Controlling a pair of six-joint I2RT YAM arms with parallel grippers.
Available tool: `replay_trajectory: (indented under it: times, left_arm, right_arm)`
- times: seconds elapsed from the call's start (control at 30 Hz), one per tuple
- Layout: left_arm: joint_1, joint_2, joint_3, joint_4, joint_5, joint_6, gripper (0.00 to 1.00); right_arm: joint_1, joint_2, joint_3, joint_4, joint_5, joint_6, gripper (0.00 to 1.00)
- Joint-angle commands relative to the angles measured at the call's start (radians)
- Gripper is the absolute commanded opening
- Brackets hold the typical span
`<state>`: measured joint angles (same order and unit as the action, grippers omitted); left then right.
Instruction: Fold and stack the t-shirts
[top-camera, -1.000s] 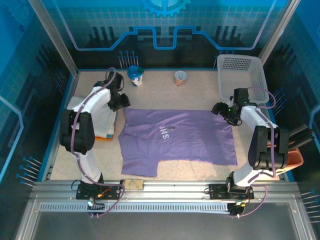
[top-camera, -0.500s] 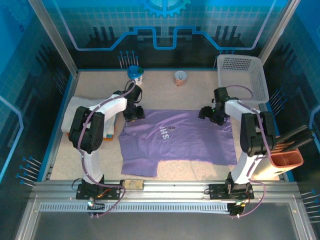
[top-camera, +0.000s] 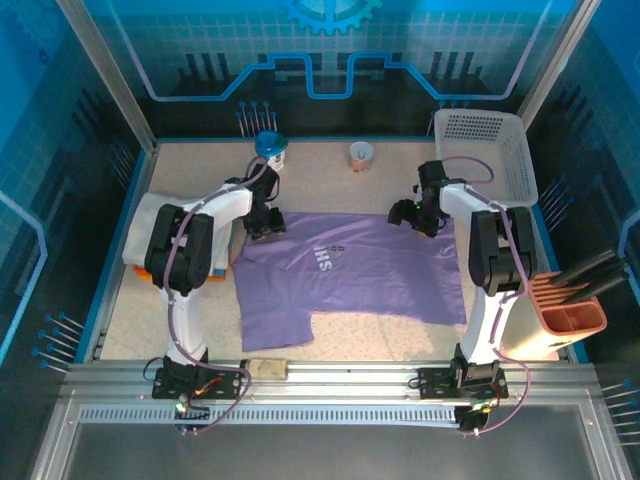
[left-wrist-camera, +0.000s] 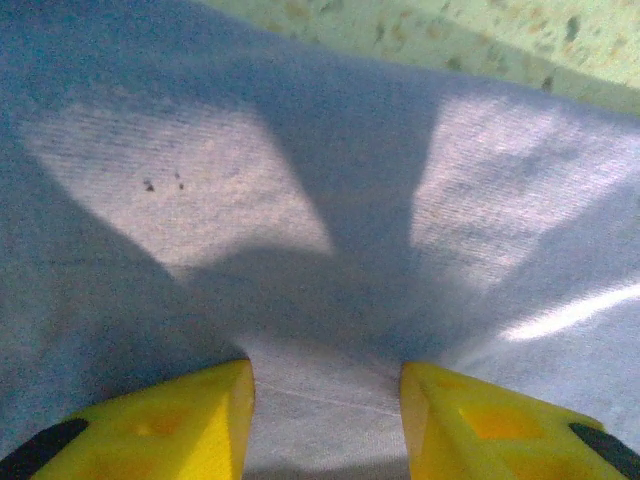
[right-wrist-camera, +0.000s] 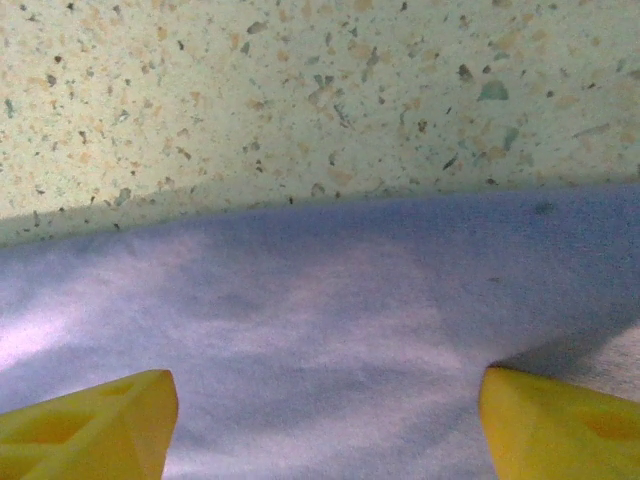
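Two grippers sit at far edge of purple shirt.

Top view: purple shirt (top-camera: 350, 280) spread flat mid-table, white print up. Left gripper (top-camera: 262, 222) at its far-left corner, right gripper (top-camera: 410, 214) at far-right corner. White shirt (top-camera: 150, 225) folded at left side of table (top-camera: 320, 175), orange shirt (top-camera: 150, 273) edge showing under it. Basket (top-camera: 480, 150) at far right.

Left wrist: left gripper (left-wrist-camera: 325, 420) low on purple shirt (left-wrist-camera: 300, 200), jaws moderately apart, cloth lying between, nothing pinched.

Right wrist: right gripper (right-wrist-camera: 325, 420) jaws wide, over purple shirt (right-wrist-camera: 300, 320) hem; speckled table (right-wrist-camera: 300, 90) beyond.
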<state>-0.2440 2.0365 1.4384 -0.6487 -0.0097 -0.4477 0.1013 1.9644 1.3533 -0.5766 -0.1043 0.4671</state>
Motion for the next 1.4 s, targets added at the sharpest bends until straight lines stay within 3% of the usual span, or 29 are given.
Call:
replay_trajectory:
  times: [0.0,0.1,0.17,0.3,0.43,0.57,0.7,0.8,1.1,1.37]
  left_arm:
    - [0.002,-0.041,0.022,-0.049,-0.002,0.037,0.46]
    - [-0.003,-0.168,-0.020,-0.071,-0.008,0.035,0.50]
    - [-0.006,-0.250,-0.061,-0.098,-0.003,0.030,0.53]
    - [-0.013,-0.439,-0.216,-0.138,0.023,-0.007,0.54]
    - [-0.021,-0.613,-0.416,-0.162,0.035,-0.088,0.54]
    - [-0.050,-0.778,-0.591,-0.175,0.076,-0.185,0.53]
    - [-0.152,-0.919,-0.707,-0.255,0.011,-0.323,0.49]
    - [-0.210,-0.998,-0.791,-0.290,0.021,-0.430,0.49]
    - [-0.358,-1.054,-0.933,-0.281,0.035,-0.646,0.49]
    - [-0.380,-0.988,-1.021,-0.097,0.076,-0.681,0.49]
  right_arm:
    - [0.020,-0.121,-0.024,-0.042,0.011,-0.029,0.83]
    - [0.023,-0.222,-0.074,-0.078,0.059,-0.036,0.87]
    - [0.021,-0.293,-0.122,-0.102,0.091,-0.024,0.97]
    - [0.016,-0.466,-0.270,-0.108,0.089,0.030,1.00]
    - [-0.002,-0.623,-0.404,-0.129,0.083,0.101,0.96]
    - [-0.061,-0.702,-0.468,-0.218,0.128,0.179,0.85]
    - [-0.173,-0.767,-0.591,-0.200,0.025,0.212,0.84]
    - [-0.219,-0.789,-0.636,-0.192,0.029,0.211,0.85]
    - [-0.263,-0.784,-0.674,-0.207,0.057,0.221,0.86]
    - [-0.269,-0.720,-0.721,-0.155,0.045,0.223,0.85]
